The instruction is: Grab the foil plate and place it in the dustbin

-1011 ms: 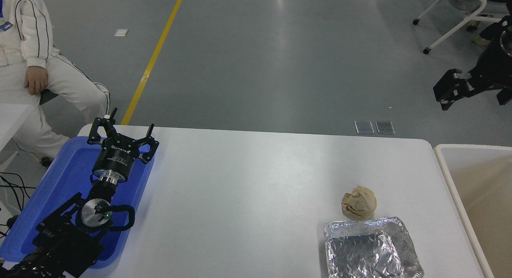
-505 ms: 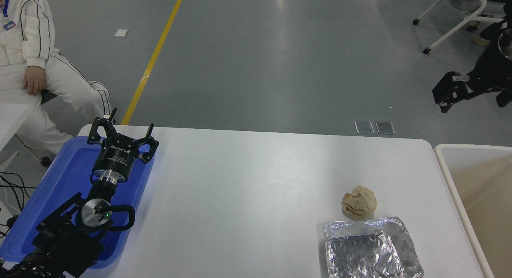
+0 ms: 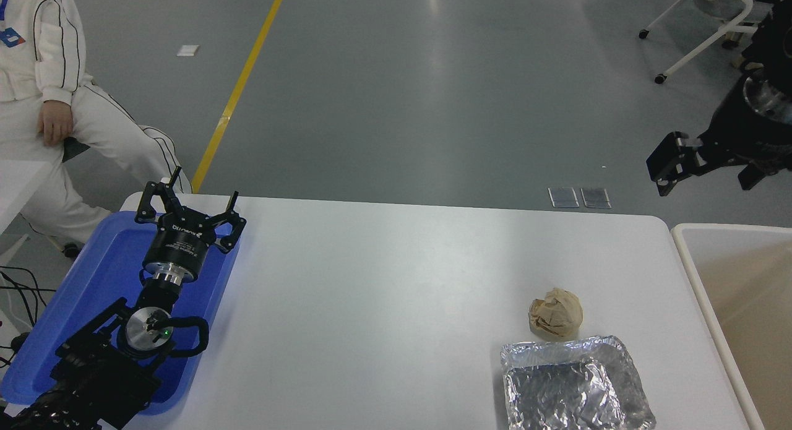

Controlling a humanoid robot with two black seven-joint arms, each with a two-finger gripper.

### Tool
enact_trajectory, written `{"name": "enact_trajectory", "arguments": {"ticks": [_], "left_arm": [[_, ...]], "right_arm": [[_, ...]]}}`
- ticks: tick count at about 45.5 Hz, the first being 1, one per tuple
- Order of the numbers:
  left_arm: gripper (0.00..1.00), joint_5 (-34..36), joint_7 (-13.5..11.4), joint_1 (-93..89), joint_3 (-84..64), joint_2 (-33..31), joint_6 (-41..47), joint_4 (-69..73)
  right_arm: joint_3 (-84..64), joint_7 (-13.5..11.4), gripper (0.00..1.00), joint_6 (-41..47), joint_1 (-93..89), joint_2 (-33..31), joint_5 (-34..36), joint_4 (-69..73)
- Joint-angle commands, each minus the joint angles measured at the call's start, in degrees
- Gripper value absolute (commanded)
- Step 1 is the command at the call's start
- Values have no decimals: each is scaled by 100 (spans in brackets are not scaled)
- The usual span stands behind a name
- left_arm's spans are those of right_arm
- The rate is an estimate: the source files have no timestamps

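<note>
Crinkled silver foil plate (image 3: 575, 387) lies flat at the table's near-right, beside the open-topped dustbin (image 3: 705, 294).

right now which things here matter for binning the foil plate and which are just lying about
For the job:
- foil plate, near edge of the table
- dustbin, right of the table
- right gripper, raised at the right edge

Lying about:
- paper ball, just behind the plate
- blue tray, far left, under the parked left gripper

Foil plate (image 3: 575, 387) beside paper ball (image 3: 555, 322)
</note>
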Motion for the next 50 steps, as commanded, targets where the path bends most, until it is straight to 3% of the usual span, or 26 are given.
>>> {"name": "enact_trajectory", "arguments": {"ticks": [1,9,50], "left_arm": [[100,2,0,1,1,0,1,-1],[100,2,0,1,1,0,1,-1],[100,2,0,10,1,0,1,-1]], "right_arm": [[178,-15,100,1,-544,-6,-302,45],[353,-15,100,1,-869,-23,-566,116],[1267,-15,99,-77,-3260,-331,-460,-508]]}}
